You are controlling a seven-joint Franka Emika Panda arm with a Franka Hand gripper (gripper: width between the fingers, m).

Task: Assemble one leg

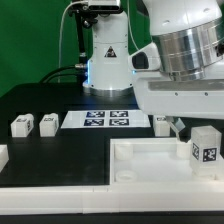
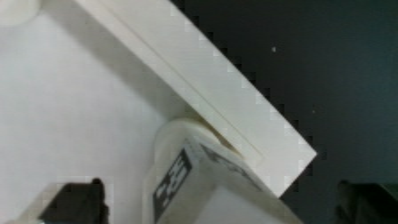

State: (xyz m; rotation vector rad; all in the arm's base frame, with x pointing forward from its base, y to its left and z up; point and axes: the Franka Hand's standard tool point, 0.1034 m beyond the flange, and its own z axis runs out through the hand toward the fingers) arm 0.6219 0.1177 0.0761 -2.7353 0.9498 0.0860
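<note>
One leg [image 1: 205,148], a chunky white block with a black-and-white tag, stands at a corner of the large white panel [image 1: 150,165] at the exterior view's right. My gripper [image 1: 194,126] hangs low right over it. In the wrist view the same leg [image 2: 205,180] sits between my two dark fingers [image 2: 75,200], by the panel's raised rim [image 2: 214,85]. A gap shows on at least one side, so the gripper [image 2: 214,208] is open around the leg. Three more legs lie on the black table: two at the left [image 1: 22,125] [image 1: 47,122], one by the panel's far edge [image 1: 162,124].
The marker board [image 1: 108,120] lies flat at the middle back, in front of the arm's base [image 1: 108,60]. A white part [image 1: 3,155] shows at the exterior view's left edge. A green wall stands behind.
</note>
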